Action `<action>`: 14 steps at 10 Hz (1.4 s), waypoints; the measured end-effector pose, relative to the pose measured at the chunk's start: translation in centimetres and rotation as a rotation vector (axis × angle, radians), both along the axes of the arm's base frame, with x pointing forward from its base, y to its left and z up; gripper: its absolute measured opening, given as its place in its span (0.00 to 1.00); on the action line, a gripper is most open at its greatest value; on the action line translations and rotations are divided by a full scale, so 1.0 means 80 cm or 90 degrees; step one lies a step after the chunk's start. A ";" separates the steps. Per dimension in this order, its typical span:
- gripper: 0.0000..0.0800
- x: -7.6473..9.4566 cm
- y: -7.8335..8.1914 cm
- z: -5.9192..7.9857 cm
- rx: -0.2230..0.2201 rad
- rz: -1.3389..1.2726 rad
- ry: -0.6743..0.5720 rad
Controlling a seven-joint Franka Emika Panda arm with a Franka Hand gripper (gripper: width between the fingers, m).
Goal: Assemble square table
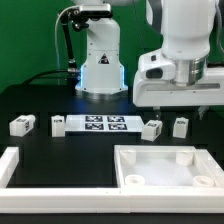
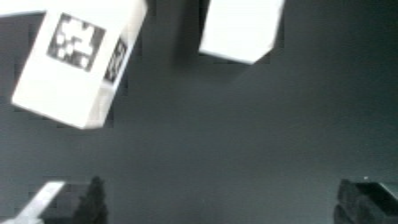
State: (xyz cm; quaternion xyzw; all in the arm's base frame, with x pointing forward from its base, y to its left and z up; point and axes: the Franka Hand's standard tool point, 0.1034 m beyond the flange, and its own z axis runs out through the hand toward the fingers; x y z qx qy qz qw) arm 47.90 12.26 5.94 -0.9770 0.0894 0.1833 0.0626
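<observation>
The square table's slab [image 1: 165,165], white with a raised rim and round corner sockets, lies at the front on the exterior view's right. Four small white leg blocks stand in a row behind it: two on the left [image 1: 22,124] [image 1: 57,124] and two on the right [image 1: 152,128] [image 1: 181,126]. My gripper [image 1: 172,104] hangs above the right pair, open and empty. In the wrist view a tagged leg block [image 2: 80,65] and a plain-faced one [image 2: 244,28] lie ahead of my gripper [image 2: 221,205]. The dark fingertips [image 2: 71,203] are wide apart, with bare table between them.
The marker board [image 1: 103,123] lies flat between the two pairs of legs. A long white rail with upturned ends [image 1: 55,196] runs along the front edge and up the left side. The robot base [image 1: 100,60] stands at the back centre.
</observation>
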 end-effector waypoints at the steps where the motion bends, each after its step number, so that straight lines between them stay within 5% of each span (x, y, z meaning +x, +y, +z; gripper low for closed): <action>1: 0.81 0.005 0.000 -0.006 -0.005 0.013 0.001; 4: 0.81 -0.015 0.000 -0.006 0.008 0.008 0.152; 6: 0.81 -0.032 0.024 -0.009 0.009 -0.044 0.287; 11: 0.81 -0.034 0.027 -0.016 0.006 -0.052 0.291; 14: 0.81 -0.065 0.041 -0.045 0.017 -0.079 0.321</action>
